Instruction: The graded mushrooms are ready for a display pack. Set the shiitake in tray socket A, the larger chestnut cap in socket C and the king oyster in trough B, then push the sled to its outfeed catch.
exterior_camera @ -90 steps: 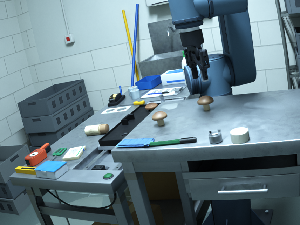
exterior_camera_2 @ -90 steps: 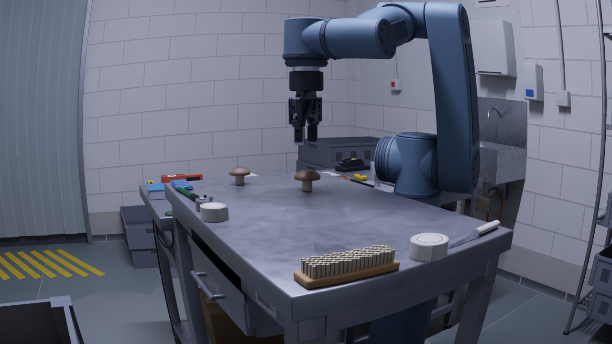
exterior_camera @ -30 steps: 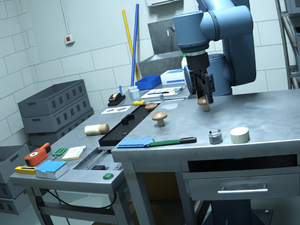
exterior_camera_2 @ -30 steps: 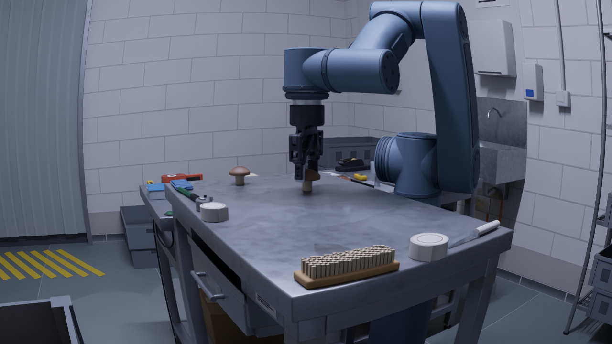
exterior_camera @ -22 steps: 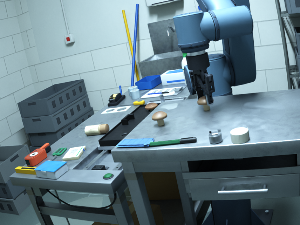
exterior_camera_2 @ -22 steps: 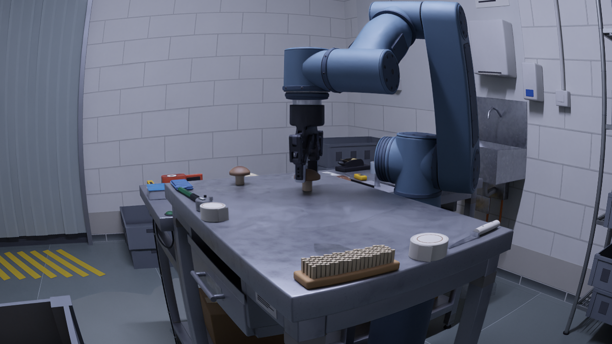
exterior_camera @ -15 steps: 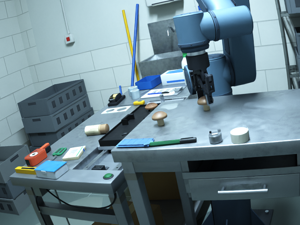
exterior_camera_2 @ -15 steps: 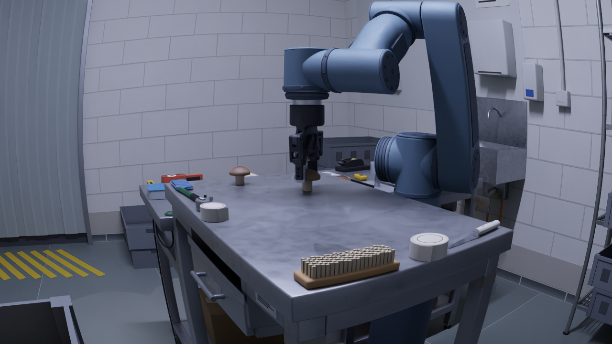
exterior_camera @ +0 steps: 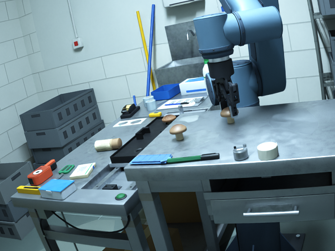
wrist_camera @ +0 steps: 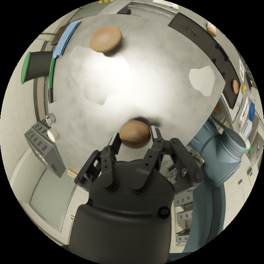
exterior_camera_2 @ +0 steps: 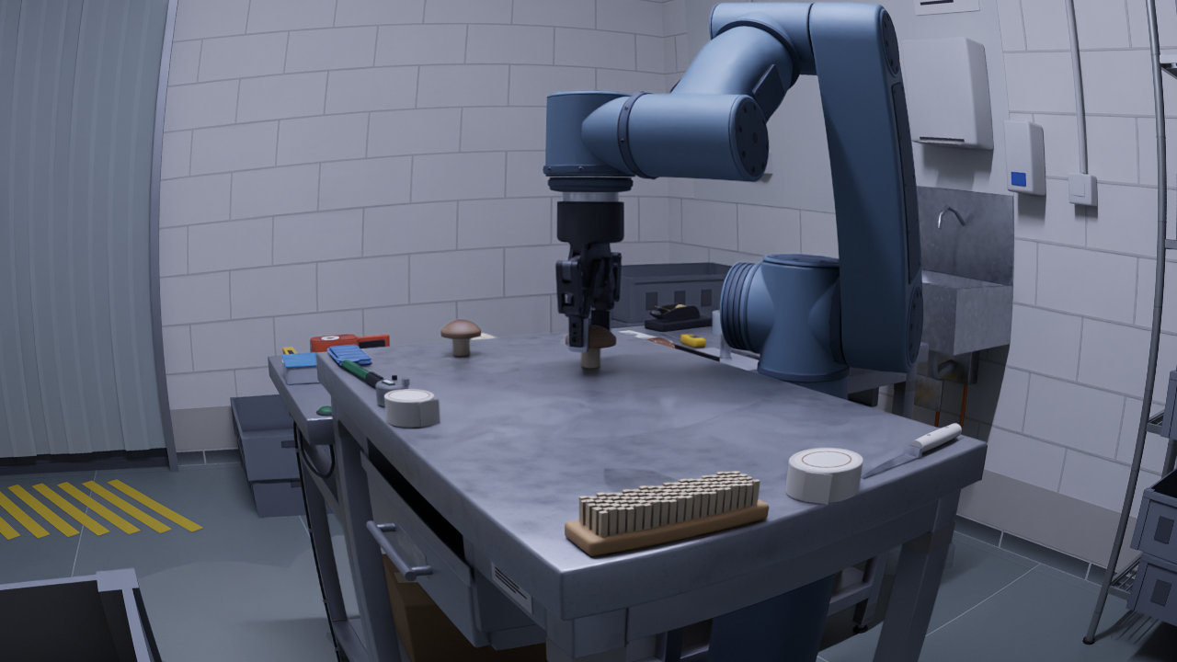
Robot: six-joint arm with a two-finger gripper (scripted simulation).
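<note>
One chestnut mushroom stands on the main table, its cap partly hidden behind my gripper. My gripper is open around that cap and holds nothing. A second chestnut mushroom stands upright to the left, nearer the table edge. The shiitake sits in the far end of the black tray on the sled. The king oyster lies on its side on the lower bench beside the tray.
Grey crates are stacked by the wall on the left. A green-handled tool and blue pad lie at the table's front-left edge. A small metal weight and a tape roll sit near the front edge. A brush lies at the table's other end.
</note>
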